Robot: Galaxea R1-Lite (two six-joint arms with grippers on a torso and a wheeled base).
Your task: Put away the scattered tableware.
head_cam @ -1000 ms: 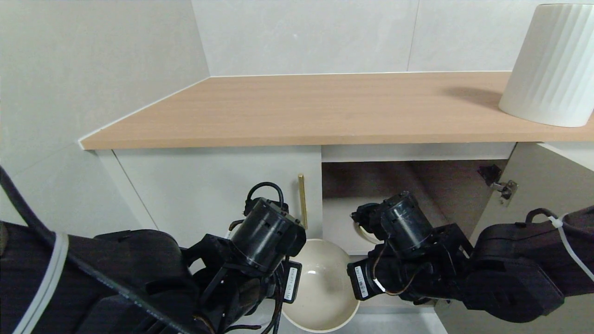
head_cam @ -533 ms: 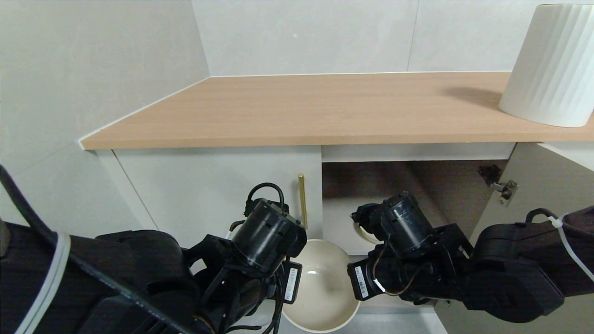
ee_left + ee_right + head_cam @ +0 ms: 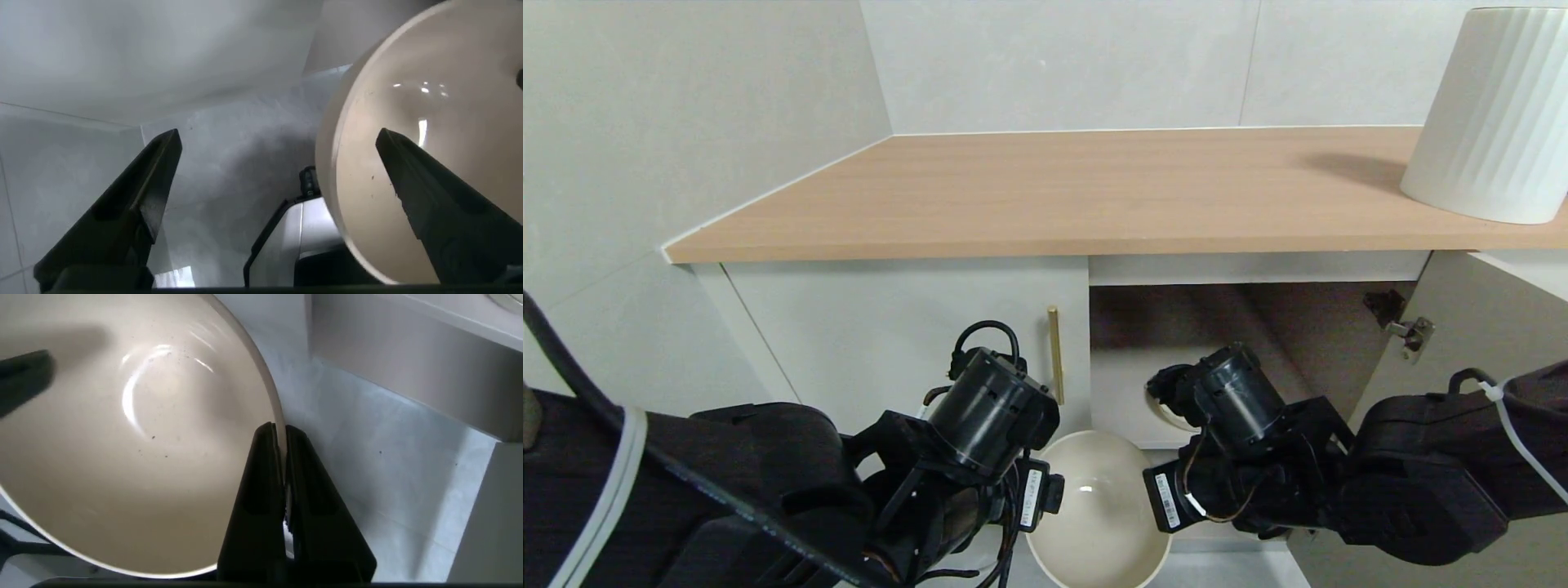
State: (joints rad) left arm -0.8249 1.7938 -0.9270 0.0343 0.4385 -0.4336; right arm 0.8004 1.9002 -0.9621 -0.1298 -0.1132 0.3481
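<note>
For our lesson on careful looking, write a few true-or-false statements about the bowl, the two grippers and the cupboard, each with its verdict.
1. The right gripper pinches the rim of the cream bowl. True.
2. The left gripper is shut. False: it is open wide.
3. The right cupboard door is open. True.
4. The white ribbed container stands on the floor. False: it stands on the wooden countertop.
5. The cream bowl holds food. False: it is empty.
</note>
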